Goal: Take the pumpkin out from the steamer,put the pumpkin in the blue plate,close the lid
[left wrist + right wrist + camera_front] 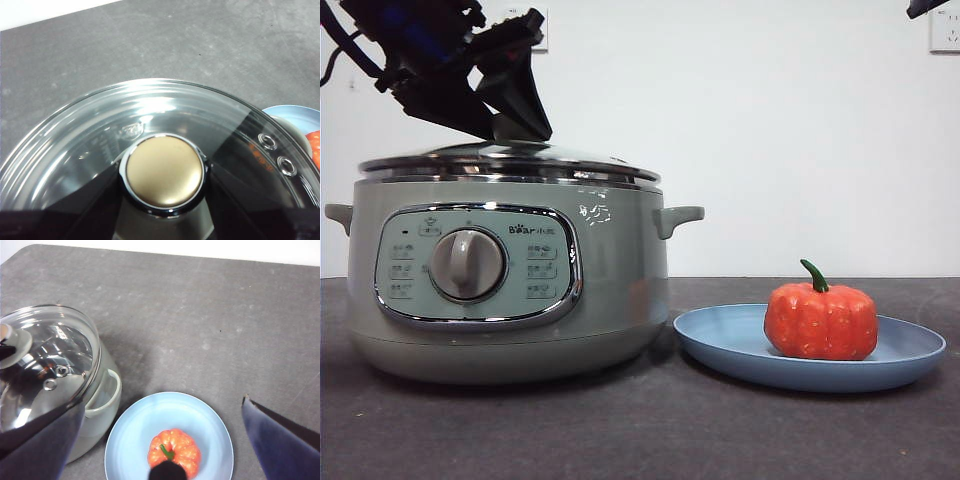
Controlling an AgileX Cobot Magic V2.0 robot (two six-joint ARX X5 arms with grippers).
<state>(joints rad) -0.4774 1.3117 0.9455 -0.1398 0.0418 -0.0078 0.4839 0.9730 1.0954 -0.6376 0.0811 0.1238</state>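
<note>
The pale green steamer [620, 270] stands at the left of the front view with the glass lid [510, 160] lying on its rim. My left gripper [515, 125] comes down from the upper left and is shut on the lid's knob [165, 172], one jaw on each side. The orange pumpkin [820, 320] sits upright on the blue plate [720, 340], just right of the steamer. My right gripper [164, 401] is open and empty, high above the plate [135, 430] and the pumpkin [175, 450]. In the front view it shows only as a black tip [925, 7].
The dark grey table [640, 430] runs back to a white wall [770, 140] with a socket [945, 30]. The steamer's side handle [107, 390] reaches toward the plate. Bare tabletop [210, 320] lies beyond the steamer and plate.
</note>
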